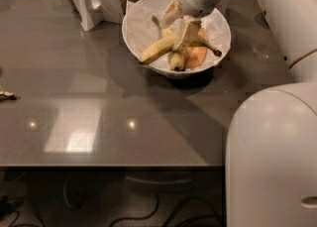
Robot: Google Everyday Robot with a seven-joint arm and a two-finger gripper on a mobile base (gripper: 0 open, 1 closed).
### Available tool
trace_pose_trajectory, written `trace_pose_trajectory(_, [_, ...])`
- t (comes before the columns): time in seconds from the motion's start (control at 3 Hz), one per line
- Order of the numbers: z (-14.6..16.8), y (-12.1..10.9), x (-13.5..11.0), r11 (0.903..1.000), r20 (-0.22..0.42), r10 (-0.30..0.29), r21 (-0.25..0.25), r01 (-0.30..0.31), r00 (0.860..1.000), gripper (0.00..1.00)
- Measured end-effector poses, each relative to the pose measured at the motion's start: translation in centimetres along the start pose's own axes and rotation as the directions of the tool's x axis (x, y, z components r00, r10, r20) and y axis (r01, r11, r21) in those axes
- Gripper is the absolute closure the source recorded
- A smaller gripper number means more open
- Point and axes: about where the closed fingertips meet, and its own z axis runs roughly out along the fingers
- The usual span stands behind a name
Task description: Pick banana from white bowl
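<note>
End effector (180, 24) is hanging low inside the white bowl (131, 28), fingers spread, gripping nothing yet — looks like the reach step. Banana (158, 48) is lying across the bowl's middle, beside a shorter banana (176, 60) and an orange fruit (197, 56). Next — drop, straddle it, close.

Arm (280, 8) comes in from the upper right, wrist angled down-left. Gripper (176, 31) sits at top centre of view, pointing down, its two tan fingers (190, 31) spread apart. White body shell (272, 151) fills the lower right corner.
</note>
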Motion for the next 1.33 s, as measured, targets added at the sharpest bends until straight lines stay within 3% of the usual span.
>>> trace_pose_trajectory(0.67, [-0.3, -1.9, -0.1, 0.9991, -0.043, -0.042, -0.005, 0.042, 0.998, 0.84])
trace_pose_trajectory(1.0, [-1.4, -1.9, -0.6, 0.9987, -0.034, -0.049, 0.01, 0.05, 0.998, 1.0])
trace_pose_trajectory(1.33, [-3.2, -1.1, -0.9, 0.9982, 0.004, -0.037, 0.048, 0.036, 0.999, 1.0])
